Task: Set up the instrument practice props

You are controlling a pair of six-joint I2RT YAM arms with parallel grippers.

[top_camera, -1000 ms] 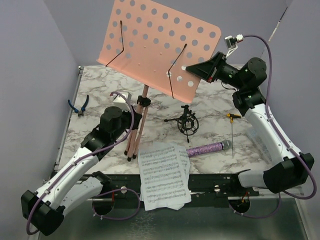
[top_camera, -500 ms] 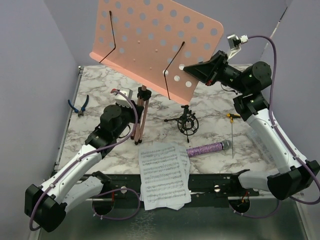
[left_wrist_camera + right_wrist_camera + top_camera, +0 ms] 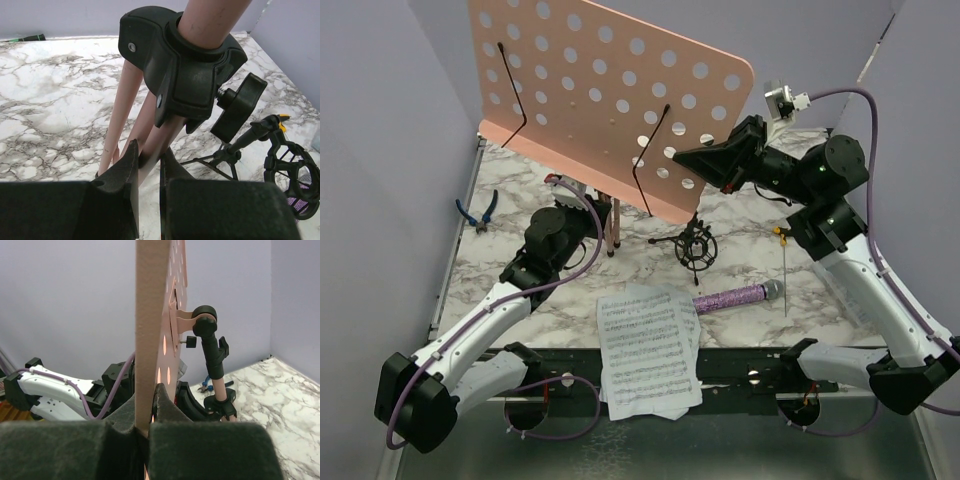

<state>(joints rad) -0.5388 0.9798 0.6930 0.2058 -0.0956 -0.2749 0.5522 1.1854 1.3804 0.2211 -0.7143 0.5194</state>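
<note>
i hold the pink stand (image 3: 610,100) upright: left hand (image 3: 147,167) pinches a leg, right hand (image 3: 145,407) pinches the plate edge. pages (image 3: 645,345), microphone (image 3: 735,296) and mount (image 3: 697,247) wait on the bench (image 3: 750,225), lower middle.

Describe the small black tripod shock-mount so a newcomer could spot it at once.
Find the pink perforated music stand over the marble table. Below its lower right corner stands the small black tripod shock-mount. Unlike the glittery purple microphone lying nearby, it is an upright round cage on spread legs.
</note>
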